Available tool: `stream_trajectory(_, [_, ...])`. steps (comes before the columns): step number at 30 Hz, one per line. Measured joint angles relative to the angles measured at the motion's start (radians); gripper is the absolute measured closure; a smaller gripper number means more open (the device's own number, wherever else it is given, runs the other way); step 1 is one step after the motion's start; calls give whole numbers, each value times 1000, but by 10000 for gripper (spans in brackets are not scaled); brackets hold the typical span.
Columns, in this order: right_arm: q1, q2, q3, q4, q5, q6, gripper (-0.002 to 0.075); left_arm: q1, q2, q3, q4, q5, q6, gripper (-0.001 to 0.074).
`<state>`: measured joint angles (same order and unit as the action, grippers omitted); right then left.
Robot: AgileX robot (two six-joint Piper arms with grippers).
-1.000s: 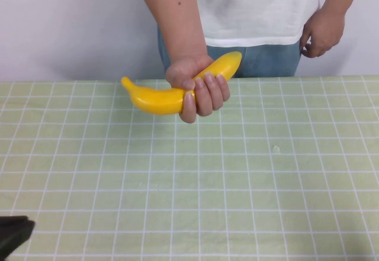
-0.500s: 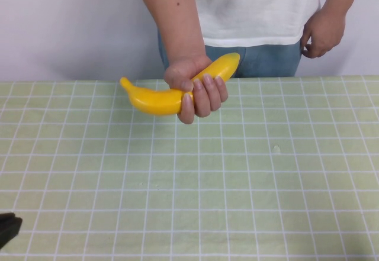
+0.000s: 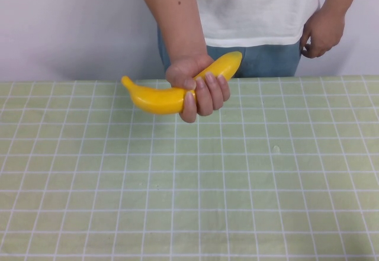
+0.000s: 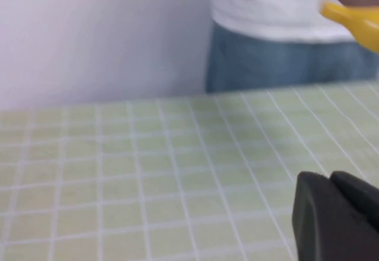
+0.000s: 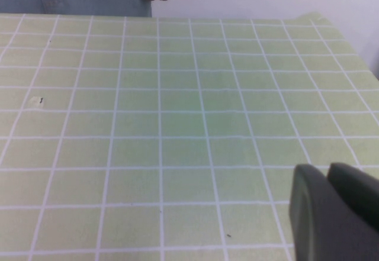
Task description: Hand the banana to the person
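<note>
Gripping the banana (image 3: 159,99) in one fist (image 3: 196,89), the person (image 3: 254,12) stands at the far edge of the table (image 3: 195,178), at about 12 o'clock in the high view. The fruit is held clear of the green checked cloth, its pointed tip toward 9 o'clock and its other end rising toward 2 o'clock. The person's other hand (image 3: 321,32) hangs by the hip at 2 o'clock.

Neither arm shows in the high view. The left gripper (image 4: 337,216) appears only as a dark blurred shape in its own wrist view, above the cloth, with the banana's tip well apart from it; whether its jaws are parted I cannot tell. The right gripper (image 5: 334,213) likewise shows as a dark mass over bare cloth, holding nothing visible, jaw state probably undeterminable.
</note>
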<state>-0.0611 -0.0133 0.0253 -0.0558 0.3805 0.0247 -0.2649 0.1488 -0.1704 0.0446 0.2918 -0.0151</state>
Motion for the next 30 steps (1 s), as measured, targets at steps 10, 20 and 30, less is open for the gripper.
stream_trajectory(10, [0, 0, 0, 0, 0, 0, 733, 64, -160, 193, -32, -32, 35, 738])
stream_trajectory(20, [0, 0, 0, 0, 0, 0, 733, 64, -161, 195, -45, 63, 35, 738])
stream_trajectory(30, [0, 0, 0, 0, 0, 0, 733, 64, -161, 195, -45, 67, 35, 738])
